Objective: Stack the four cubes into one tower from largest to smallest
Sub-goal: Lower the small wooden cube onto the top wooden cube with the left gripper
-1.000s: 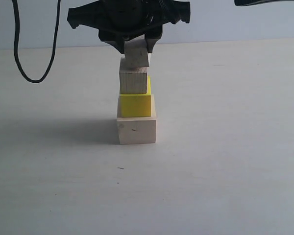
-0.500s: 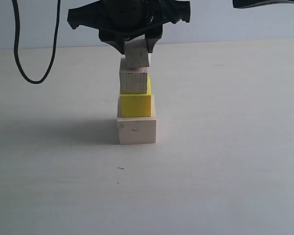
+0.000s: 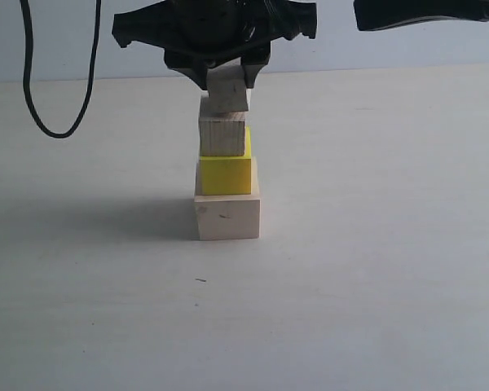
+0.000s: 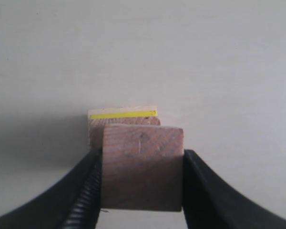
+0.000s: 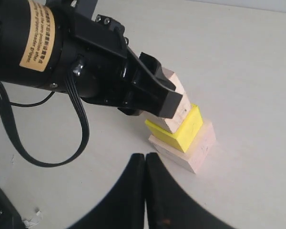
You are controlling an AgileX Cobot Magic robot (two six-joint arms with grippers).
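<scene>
The tower stands mid-table: a large pale wood cube (image 3: pixel 226 217), a yellow cube (image 3: pixel 226 174) and a brownish grained cube (image 3: pixel 222 136). The smallest pale cube (image 3: pixel 228 91) sits slightly tilted at the brownish cube's top, and my left gripper (image 3: pixel 226 81) is shut on it from above. In the left wrist view the smallest cube (image 4: pixel 142 167) fills the gap between both fingers, with a strip of the yellow cube (image 4: pixel 124 115) showing beyond. My right gripper (image 5: pixel 145 160) is shut and empty. The right arm (image 3: pixel 424 11) hangs high at the right.
A black cable (image 3: pixel 33 81) loops down over the table at the far left. The pale tabletop (image 3: pixel 375 244) spreads around the tower on all sides.
The right arm has slid leftward along the top of the exterior view. The left gripper, the smallest cube and the tower have not moved.
</scene>
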